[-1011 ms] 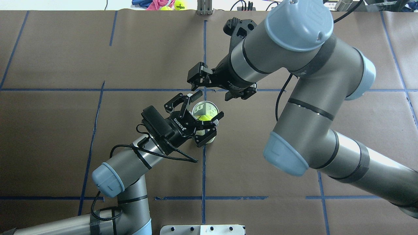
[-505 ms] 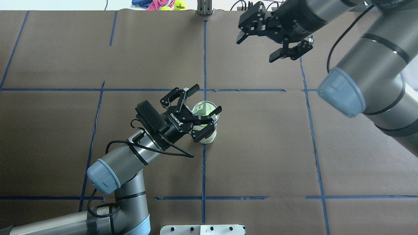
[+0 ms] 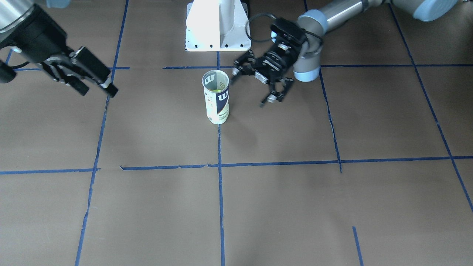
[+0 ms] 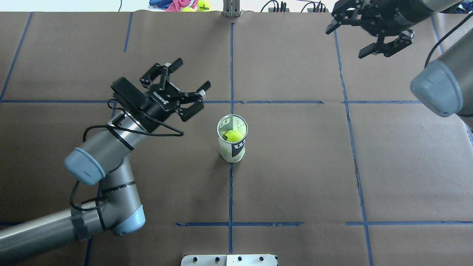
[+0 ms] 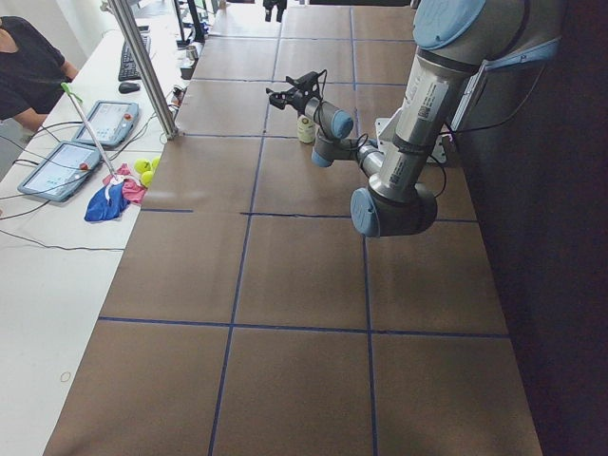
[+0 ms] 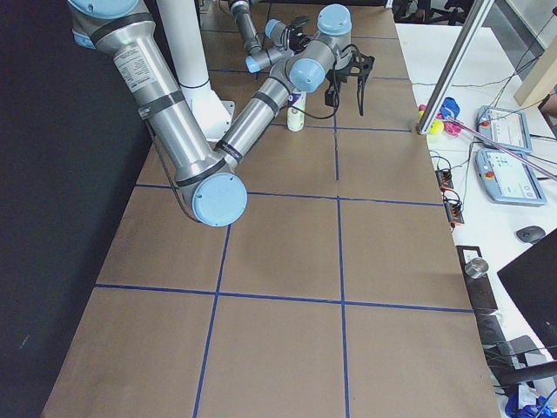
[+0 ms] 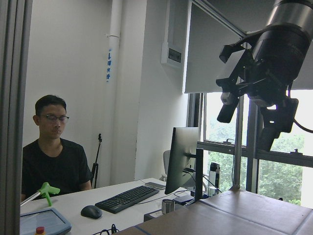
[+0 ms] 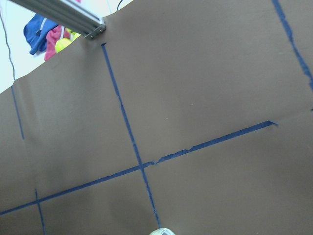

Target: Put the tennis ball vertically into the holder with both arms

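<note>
The holder (image 4: 232,149), a clear can with a white and navy label, stands upright on the table's centre line, and also shows in the front view (image 3: 217,101). The tennis ball (image 4: 232,135) sits inside it, below the rim. My left gripper (image 4: 192,75) is open and empty, to the left of the can and apart from it; in the front view (image 3: 254,85) it hangs to the can's right. My right gripper (image 4: 345,43) is open and empty, high over the far right of the table, and shows in the left wrist view (image 7: 244,127).
The white pedestal base (image 3: 218,26) stands at the robot's side of the table. Spare tennis balls and cloths (image 4: 199,5) lie past the far edge beside a metal post (image 4: 231,9). An operator (image 7: 54,152) sits beyond that edge. The can's rim (image 8: 161,231) shows at the right wrist view's bottom.
My left gripper, which was around the can, has drawn back to the left and away from it. My right gripper has moved from near the can to the far right.
</note>
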